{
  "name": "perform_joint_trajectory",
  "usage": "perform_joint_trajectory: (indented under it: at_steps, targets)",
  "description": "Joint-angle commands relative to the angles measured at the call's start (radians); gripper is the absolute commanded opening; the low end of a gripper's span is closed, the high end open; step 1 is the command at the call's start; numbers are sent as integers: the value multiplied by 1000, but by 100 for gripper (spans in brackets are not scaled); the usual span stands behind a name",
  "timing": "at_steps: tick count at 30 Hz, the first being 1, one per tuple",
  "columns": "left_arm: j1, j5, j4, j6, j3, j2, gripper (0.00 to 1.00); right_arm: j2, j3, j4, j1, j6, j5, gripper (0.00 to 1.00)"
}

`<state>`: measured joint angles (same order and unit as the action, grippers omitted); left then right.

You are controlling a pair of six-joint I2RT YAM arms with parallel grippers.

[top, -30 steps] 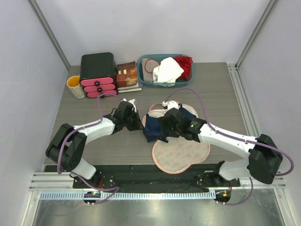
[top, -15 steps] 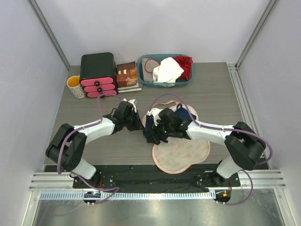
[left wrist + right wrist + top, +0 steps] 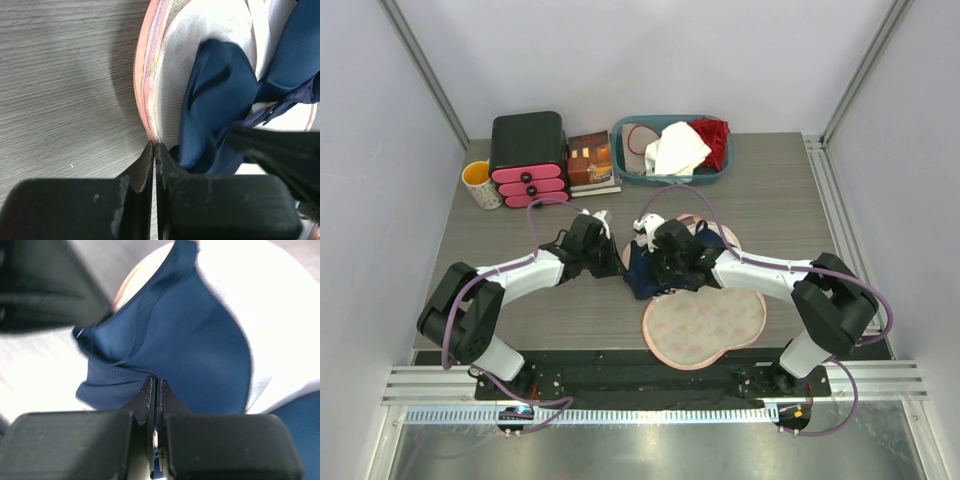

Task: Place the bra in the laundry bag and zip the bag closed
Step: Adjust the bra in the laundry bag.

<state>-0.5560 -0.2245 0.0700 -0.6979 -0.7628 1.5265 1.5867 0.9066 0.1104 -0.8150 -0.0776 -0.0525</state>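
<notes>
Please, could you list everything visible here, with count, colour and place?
bra: one, navy, on the open laundry bag
laundry bag: one, pink floral, table centre
basket: one, teal, far edge
white cloth: one, white, in the basket
red garment: one, red, in the basket
drawer box: one, black and pink, far left
book: one, brown, beside the drawer box
mug: one, yellow inside, far left corner
table: one, grey
left gripper: one, black, shut on the laundry bag rim
right gripper: one, black, shut on the bra
</notes>
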Motion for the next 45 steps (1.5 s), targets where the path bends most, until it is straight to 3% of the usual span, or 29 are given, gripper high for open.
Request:
perform_joint_trajectory:
  at_steps: [1,8,12,17,27,44,45]
  targets:
    - [-2,-13,-21,18,-13,-19,0,-31,46,-55,2,-59,225,1]
    - [-2,-9,-12,20,-16,-22,0,-28,20,-106,0,-123,514,1]
    - [-4,-6,-1,23,-23,-26,0,9,26,-104,-1,-82,326,1]
    - [-2,1,7,26,-30,-20,0,-66,-37,-190,0,-64,146,1]
    - [-2,14,10,29,-32,-19,0,-123,-69,-46,2,-27,17,1]
    - [-2,14,10,31,-38,-6,0,-142,-80,18,10,-36,126,2]
    - [-2,11,10,31,-39,-5,0,-140,-77,34,10,-50,149,14]
